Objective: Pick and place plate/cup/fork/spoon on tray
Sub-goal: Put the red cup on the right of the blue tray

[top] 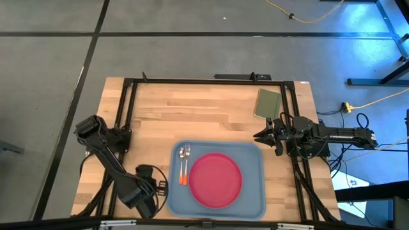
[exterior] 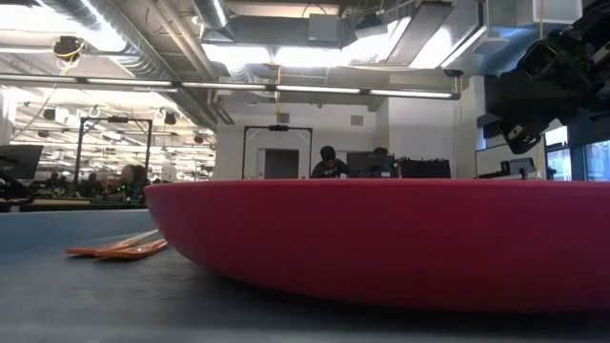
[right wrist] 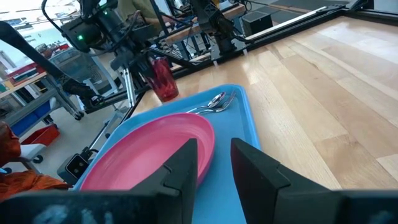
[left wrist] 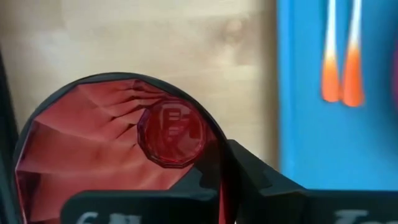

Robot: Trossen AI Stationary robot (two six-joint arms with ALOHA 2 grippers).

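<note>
An olive-green pad [top: 268, 103] lies at a corner of the wooden table [top: 192, 115]. Yellow cables [top: 307, 16] trail over the grey floor [top: 57, 70]. Beyond, a person [exterior: 329, 163] sits at monitors [exterior: 370, 165].

Colours on the table

Plate [top: 216, 179] pink-red; tray [top: 255, 153] light blue-grey; cup [right wrist: 163, 79] dark red, see-through; fork [top: 181, 167] and spoon [top: 187, 164] silver with orange handles; pad [top: 268, 103] olive green.

Two dark jointed arms, black cabling, angular black claw fingers [right wrist: 186, 165].
</note>
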